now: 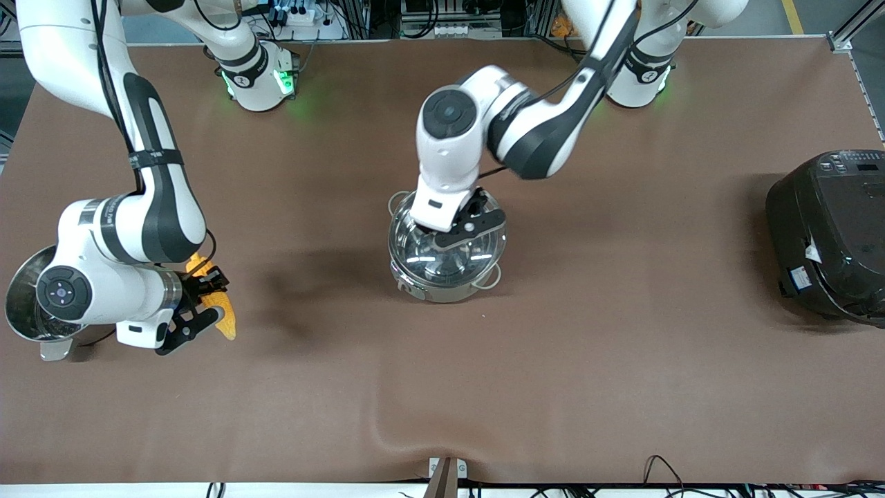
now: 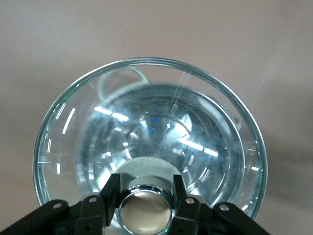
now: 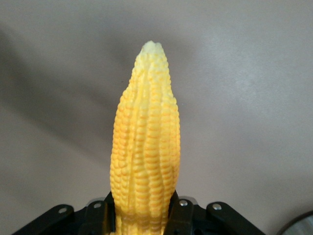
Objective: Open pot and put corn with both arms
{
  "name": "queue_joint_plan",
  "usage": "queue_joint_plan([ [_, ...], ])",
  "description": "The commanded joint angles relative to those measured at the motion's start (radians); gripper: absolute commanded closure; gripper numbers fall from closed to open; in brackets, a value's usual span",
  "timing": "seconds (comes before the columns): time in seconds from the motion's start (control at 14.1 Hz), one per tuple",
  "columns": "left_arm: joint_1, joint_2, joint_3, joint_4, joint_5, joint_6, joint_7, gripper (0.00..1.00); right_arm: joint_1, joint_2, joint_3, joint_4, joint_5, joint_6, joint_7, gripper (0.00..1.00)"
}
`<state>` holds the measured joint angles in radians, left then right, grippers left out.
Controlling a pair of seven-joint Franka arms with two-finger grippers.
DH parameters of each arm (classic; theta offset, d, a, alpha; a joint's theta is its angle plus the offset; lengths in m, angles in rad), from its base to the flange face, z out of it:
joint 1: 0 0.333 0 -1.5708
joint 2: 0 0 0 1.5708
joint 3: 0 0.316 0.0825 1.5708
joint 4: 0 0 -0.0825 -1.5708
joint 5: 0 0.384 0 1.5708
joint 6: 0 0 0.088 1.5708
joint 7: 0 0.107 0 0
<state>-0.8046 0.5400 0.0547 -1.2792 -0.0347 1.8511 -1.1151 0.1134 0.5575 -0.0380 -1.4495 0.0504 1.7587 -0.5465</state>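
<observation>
Jaws of the left gripper [image 2: 145, 193] pinch the metal knob [image 2: 145, 209] of the glass lid [image 2: 146, 132], which looks raised just over the pot [image 1: 442, 280] at mid-counter [image 1: 553, 380]. Right gripper [image 3: 142, 210] has its jaws clamped across the thick end of the corn [image 3: 145, 147], held above the counter toward the right arm's end, beside a steamer pot [image 1: 21, 304]. Glass lid is probably heavy, slick and breakable, so the knob is the only sound hold. Corn looks stiff, light and ridged; gripping its thick end lets the tip lead into the pot.
</observation>
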Motion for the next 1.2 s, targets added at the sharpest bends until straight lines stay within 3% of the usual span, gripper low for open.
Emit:
queue_joint_plan([
  [0.0,0.077,-0.145,0.007,-0.038,-0.027,-0.11,0.159,1.0,0.008,-0.048,0.027,-0.005,0.012,-0.048,-0.007,1.0],
  [0.21,0.235,-0.233,0.005,-0.081,-0.025,-0.223,0.416,1.0,0.058,-0.076,0.04,-0.006,0.014,-0.087,-0.007,1.0],
  [0.5,0.427,-0.291,0.004,-0.221,-0.01,-0.201,0.599,1.0,0.234,-0.111,0.04,-0.006,0.048,-0.108,0.106,1.0],
  [0.78,0.533,-0.405,0.004,-0.61,-0.011,0.19,0.77,1.0,0.451,-0.107,0.036,-0.002,0.039,-0.003,0.236,1.0],
  [0.92,0.576,-0.397,0.005,-0.737,-0.01,0.362,0.82,1.0,0.537,-0.087,0.033,-0.003,0.026,0.124,0.302,1.0],
  [1.13,0.634,-0.365,0.004,-0.879,-0.008,0.563,0.885,1.0,0.571,-0.041,0.033,-0.003,0.016,0.281,0.3,1.0],
])
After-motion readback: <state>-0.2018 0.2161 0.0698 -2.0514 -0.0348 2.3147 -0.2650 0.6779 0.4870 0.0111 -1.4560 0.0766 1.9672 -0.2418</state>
